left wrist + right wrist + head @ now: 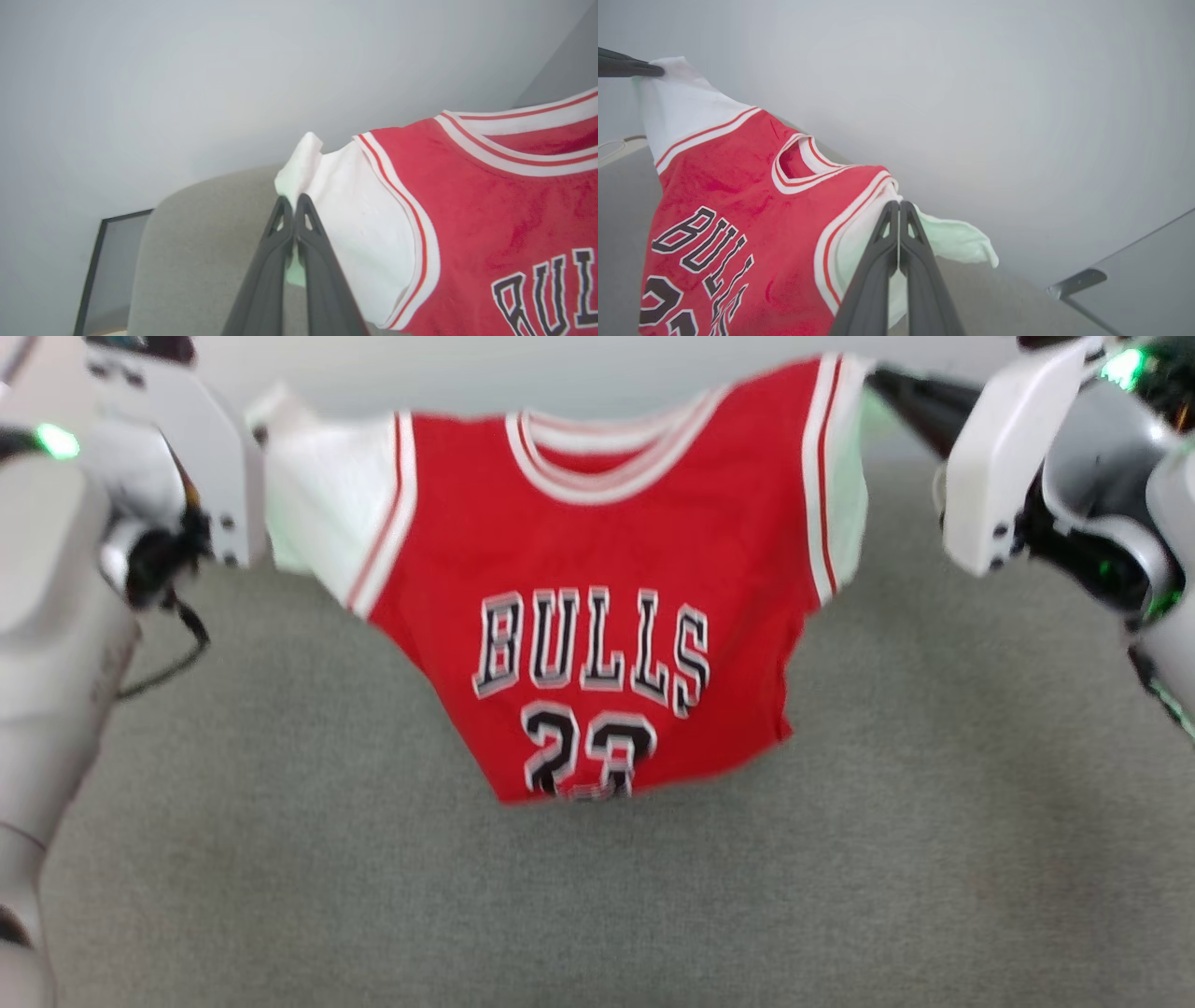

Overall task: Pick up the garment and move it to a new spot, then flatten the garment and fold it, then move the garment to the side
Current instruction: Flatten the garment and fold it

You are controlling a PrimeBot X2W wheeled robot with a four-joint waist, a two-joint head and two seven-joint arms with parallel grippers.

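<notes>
Garment (607,551) is held up off the grey surface (597,896), stretched between both arms over its middle, with the chest lettering turned toward the head camera. Left gripper (294,207) is pinched tight on one white sleeve (355,210). The right gripper (899,212) is clamped on the other white sleeve (943,238).

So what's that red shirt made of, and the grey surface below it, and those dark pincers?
The garment looks like soft knit fabric, matte and slightly fuzzy, with ribbed trim; it drapes and creases. The grey surface seems a felt-like or woven cloth, matte, finely flecked. The fingers of the left tool look like dark moulded plastic, smooth with a dull sheen; rubber is possible.
</notes>
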